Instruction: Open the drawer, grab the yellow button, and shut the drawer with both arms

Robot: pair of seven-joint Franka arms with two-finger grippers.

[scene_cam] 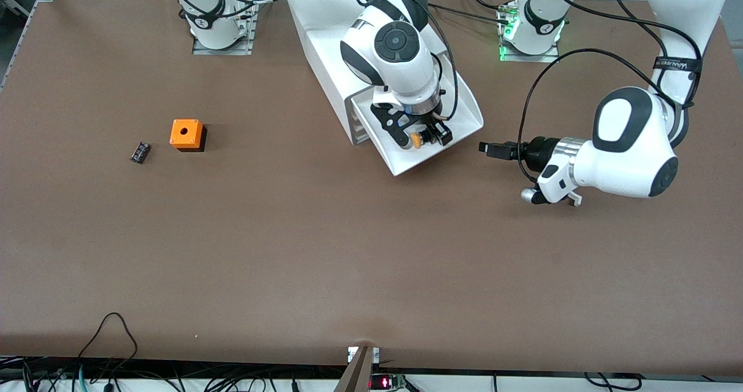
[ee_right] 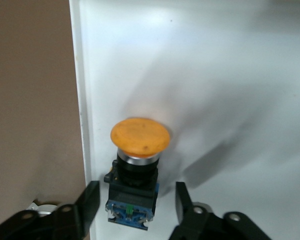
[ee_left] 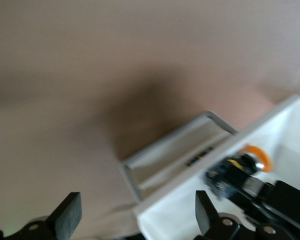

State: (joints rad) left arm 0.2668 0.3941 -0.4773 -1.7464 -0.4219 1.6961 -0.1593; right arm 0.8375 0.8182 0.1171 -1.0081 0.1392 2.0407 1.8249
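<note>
The white drawer point(scene_cam: 468, 115) stands pulled out of its cabinet point(scene_cam: 323, 38). The button point(scene_cam: 415, 141), with an orange cap and a black-and-blue body, lies in the drawer near its front corner. In the right wrist view the button point(ee_right: 138, 150) sits beside the drawer's side wall point(ee_right: 80, 100). My right gripper point(scene_cam: 426, 138) reaches down into the drawer. Its fingers point(ee_right: 89, 202) straddle the button's body with a small gap on each side. My left gripper point(scene_cam: 491, 148) hovers open just off the drawer's corner, toward the left arm's end of the table, and holds nothing.
An orange cube with a hole point(scene_cam: 187, 133) and a small flat black part point(scene_cam: 140, 151) lie toward the right arm's end of the table. In the left wrist view, a lower cabinet slot point(ee_left: 180, 155) shows under the drawer point(ee_left: 290, 130).
</note>
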